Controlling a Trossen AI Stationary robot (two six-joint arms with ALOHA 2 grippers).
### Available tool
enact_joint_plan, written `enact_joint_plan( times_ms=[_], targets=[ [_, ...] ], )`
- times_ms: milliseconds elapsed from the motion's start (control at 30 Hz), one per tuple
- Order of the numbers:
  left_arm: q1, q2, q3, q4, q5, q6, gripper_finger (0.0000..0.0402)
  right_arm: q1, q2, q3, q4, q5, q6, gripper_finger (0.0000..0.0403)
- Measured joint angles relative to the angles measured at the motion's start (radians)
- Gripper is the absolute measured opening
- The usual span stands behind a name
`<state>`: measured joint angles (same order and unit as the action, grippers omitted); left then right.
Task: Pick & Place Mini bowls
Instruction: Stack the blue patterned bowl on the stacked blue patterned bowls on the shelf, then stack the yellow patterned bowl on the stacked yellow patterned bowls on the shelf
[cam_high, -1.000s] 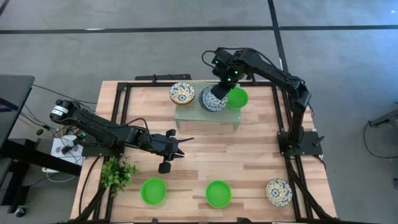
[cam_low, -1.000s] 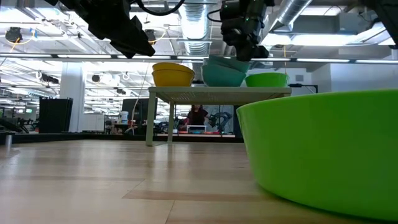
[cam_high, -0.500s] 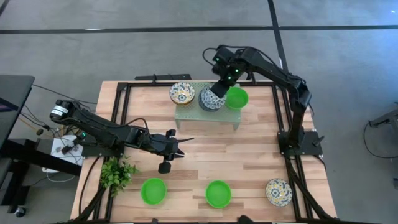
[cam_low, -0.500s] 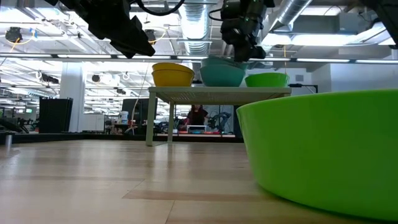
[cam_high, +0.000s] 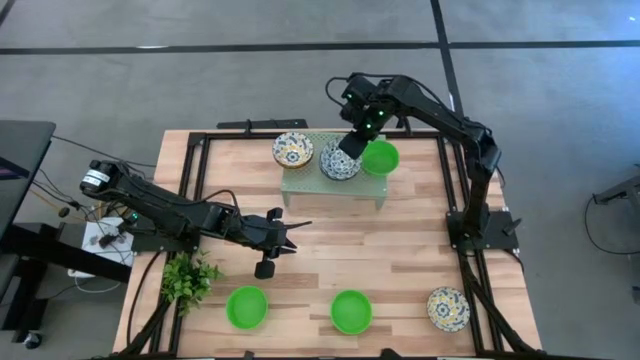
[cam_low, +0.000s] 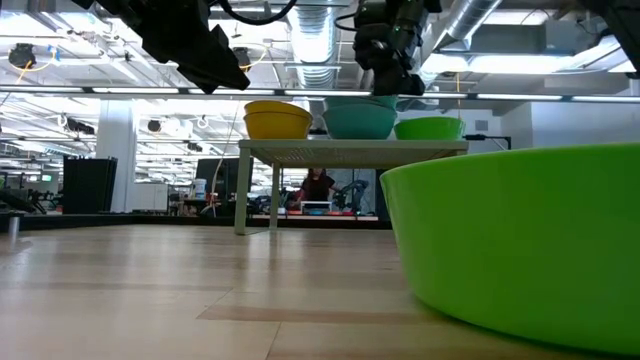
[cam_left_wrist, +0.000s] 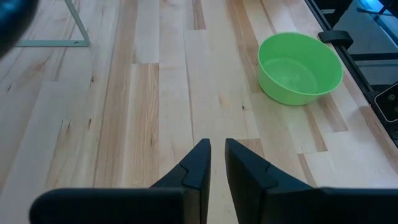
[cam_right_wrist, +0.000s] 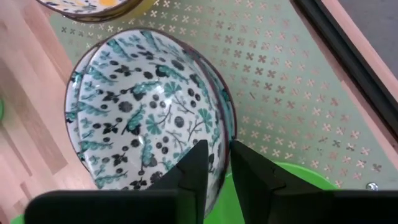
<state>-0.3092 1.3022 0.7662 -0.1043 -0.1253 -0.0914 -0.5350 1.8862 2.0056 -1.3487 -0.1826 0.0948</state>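
Eight mini bowls in view. On rack: stack of two yellowish floral bowls (cam_high: 292, 150) at left end, stack of two teal floral bowls (cam_high: 338, 161) in middle, upright, rim between right end effector (cam_right_wrist: 215, 163) fingers; plain green bowl (cam_high: 381, 157) just beside it. Desk front edge: green bowl (cam_high: 246, 307), green bowl (cam_high: 351, 311), floral bowl (cam_high: 448, 308), all upright, well apart.

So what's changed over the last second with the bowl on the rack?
The right gripper started to let go of the top patterned bowl on the rack, between the yellowish bowls and the green one, its rim still between the fingers. The left gripper stayed put.
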Motion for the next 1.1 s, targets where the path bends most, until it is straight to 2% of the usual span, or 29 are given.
enact_joint_plan(
  times_ms=[333, 500, 633, 700, 967, 1100],
  targets=[
    [0.000, 0.000, 0.000, 0.000, 0.000, 0.000, 0.0049, 0.019, -0.010, 0.019, 0.011, 0.025, -0.051, 0.0102],
    [0.000, 0.000, 0.000, 0.000, 0.000, 0.000, 0.0049, 0.047, -0.012, 0.113, -0.061, 0.027, -0.050, 0.0104],
    [0.000, 0.000, 0.000, 0.000, 0.000, 0.000, 0.0049, 0.102, -0.015, 0.213, -0.210, 0.027, -0.036, 0.0103],
    [0.000, 0.000, 0.000, 0.001, 0.000, 0.000, 0.0049, 0.143, -0.022, 0.234, -0.217, 0.031, -0.033, 0.0103],
    [0.000, 0.000, 0.000, 0.001, 0.000, 0.000, 0.0049, 0.317, -0.139, 0.197, -0.221, 0.023, -0.033, 0.0103],
    [0.000, 0.000, 0.000, 0.001, 0.000, 0.000, 0.0050, 0.404, -0.232, 0.090, -0.222, 0.023, 0.020, 0.0103]
  ],
)
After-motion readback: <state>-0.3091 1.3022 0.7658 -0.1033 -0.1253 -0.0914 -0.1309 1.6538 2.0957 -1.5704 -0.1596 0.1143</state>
